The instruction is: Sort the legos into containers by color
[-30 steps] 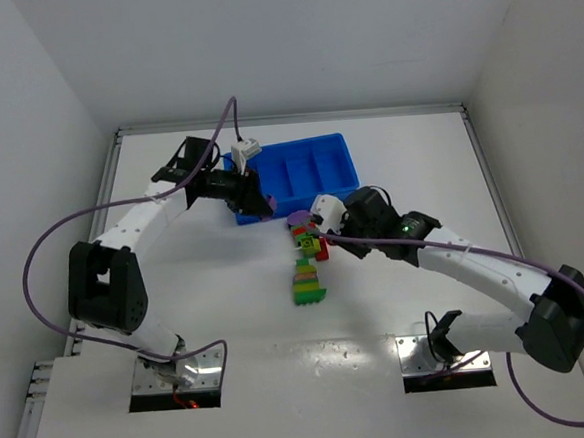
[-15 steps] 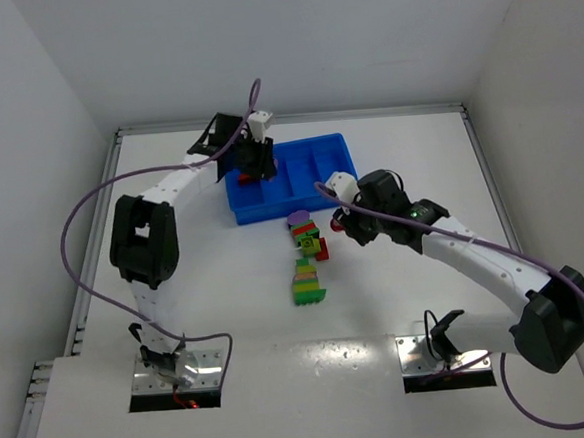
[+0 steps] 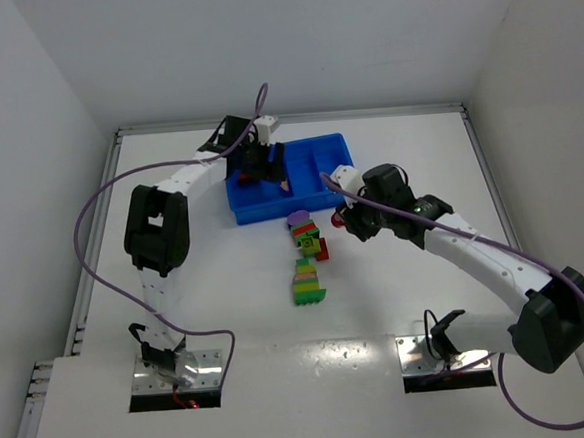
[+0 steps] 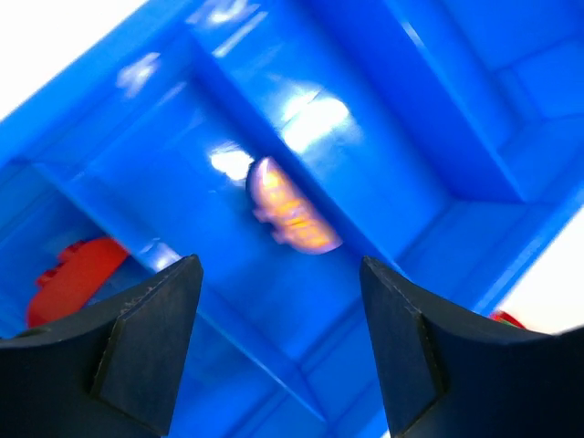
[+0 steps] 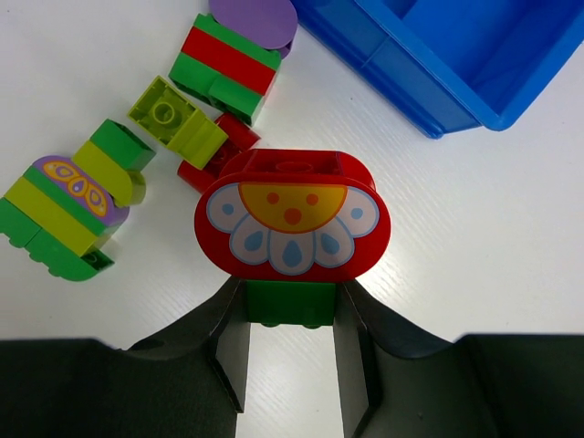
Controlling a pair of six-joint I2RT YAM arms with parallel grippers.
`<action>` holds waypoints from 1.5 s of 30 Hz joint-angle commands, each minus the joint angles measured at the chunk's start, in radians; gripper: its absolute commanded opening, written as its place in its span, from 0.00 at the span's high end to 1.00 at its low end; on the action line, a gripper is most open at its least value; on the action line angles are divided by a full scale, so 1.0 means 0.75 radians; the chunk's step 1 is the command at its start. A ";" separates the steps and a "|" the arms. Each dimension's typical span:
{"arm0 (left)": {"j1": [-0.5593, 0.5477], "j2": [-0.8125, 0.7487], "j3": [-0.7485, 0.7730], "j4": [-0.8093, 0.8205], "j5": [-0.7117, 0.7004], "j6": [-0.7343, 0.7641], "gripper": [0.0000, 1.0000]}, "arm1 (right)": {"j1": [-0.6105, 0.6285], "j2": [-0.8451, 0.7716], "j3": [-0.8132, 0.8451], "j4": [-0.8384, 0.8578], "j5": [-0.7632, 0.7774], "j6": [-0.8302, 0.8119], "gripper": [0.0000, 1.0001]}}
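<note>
1. White table (image 3: 179, 317): the bright blue rectangular plastic tray (image 3: 313, 162) with four compartments sits at the far centre. Both arms work around it.
2. Left gripper (image 3: 269, 170) hangs over the tray's left half. In the left wrist view its fingers (image 4: 137, 347) are apart with nothing between them.
3. Right gripper (image 3: 347, 218) is just off the tray's near-right corner, clamped on a small green plastic brick (image 5: 283, 306). That brick carries a red rounded plastic brick with a flower print (image 5: 292, 214).
4. Key relation: from the right gripper the tray lies far-left, very near, so the right arm is the one placed to drop. The red brick's long side runs across the jaws.
5. Loose pile of red, green, yellow-green and purple plastic bricks (image 3: 307, 253) lies on the table near-left of the right gripper, outside the tray.
6. The left wrist view shows the tray contents. A flat red plastic piece (image 4: 73, 278) sits in one compartment and a blurred pink-orange piece (image 4: 292, 205) in the next. My guess is the held red brick belongs with the red piece.
7. Only the right wrist view shows the green brick under the red.
</note>
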 commanded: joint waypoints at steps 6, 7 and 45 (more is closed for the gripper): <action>0.067 -0.337 -0.156 -0.007 0.687 -0.072 0.24 | 0.024 -0.003 0.059 0.024 -0.063 -0.027 1.00; 0.067 -0.370 -0.224 -0.007 0.778 -0.072 0.24 | 0.024 -0.003 0.059 0.024 -0.087 -0.041 1.00; -0.134 -0.518 -0.474 0.034 0.988 -0.084 0.21 | 0.271 0.308 0.415 -0.013 0.029 -0.091 1.00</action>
